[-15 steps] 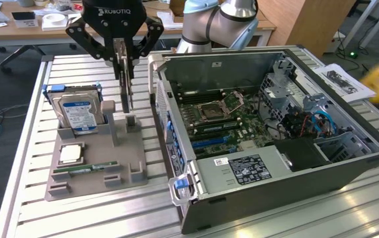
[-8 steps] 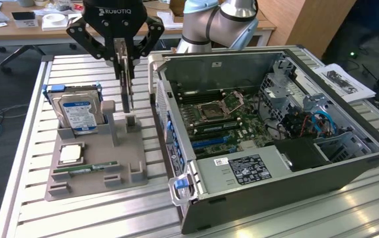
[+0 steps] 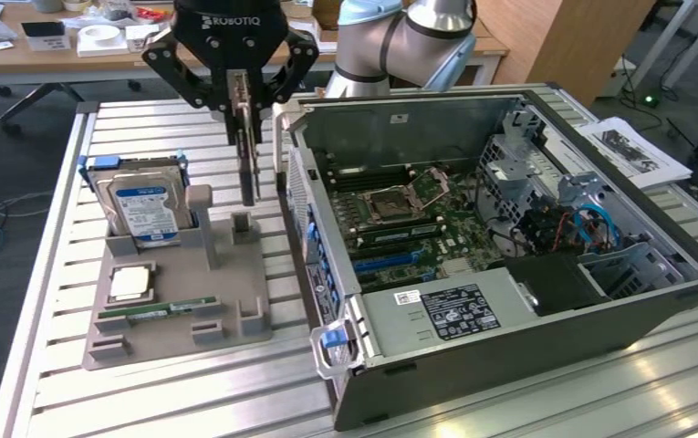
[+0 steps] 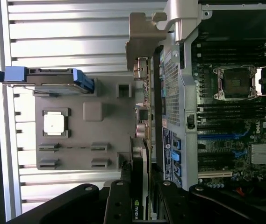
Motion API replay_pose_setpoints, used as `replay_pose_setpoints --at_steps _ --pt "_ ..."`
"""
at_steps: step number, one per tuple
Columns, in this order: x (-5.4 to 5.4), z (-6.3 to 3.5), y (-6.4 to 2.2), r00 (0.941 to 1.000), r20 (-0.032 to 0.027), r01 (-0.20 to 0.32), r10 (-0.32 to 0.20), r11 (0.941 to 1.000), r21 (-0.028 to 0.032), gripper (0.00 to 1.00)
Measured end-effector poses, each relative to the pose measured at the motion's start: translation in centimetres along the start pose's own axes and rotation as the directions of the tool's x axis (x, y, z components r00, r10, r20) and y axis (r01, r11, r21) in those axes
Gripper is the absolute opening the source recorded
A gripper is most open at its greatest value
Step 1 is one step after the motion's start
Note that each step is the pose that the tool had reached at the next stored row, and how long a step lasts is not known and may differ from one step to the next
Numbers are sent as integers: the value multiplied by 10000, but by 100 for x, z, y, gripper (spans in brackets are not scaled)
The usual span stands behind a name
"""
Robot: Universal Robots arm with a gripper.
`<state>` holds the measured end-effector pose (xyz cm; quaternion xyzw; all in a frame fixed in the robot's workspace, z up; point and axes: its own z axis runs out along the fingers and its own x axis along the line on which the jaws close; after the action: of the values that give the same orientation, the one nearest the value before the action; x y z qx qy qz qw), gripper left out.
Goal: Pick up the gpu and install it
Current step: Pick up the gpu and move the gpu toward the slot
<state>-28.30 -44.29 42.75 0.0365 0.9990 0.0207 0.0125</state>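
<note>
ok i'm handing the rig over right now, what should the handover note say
Gripper: shut on the gpu, gripping its top edge, with the card hanging vertical.
Gpu: in the air well above the grey holder, between the hard drive and the open pc case.
Done: card picked up; it looks clear of its holder slot.
Left: card not yet in the case; the motherboard's blue slots are empty.

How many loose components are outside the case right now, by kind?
gpu, held by the gripper: 1
hard drive: 1
processor chip: 1
RAM stick: 1
Total: 4
</note>
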Motion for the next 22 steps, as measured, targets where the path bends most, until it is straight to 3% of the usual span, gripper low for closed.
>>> replay_pose_setpoints --at_steps 22 --pt "-603 15 44 10000 -3 0 0 10000 -30 27"
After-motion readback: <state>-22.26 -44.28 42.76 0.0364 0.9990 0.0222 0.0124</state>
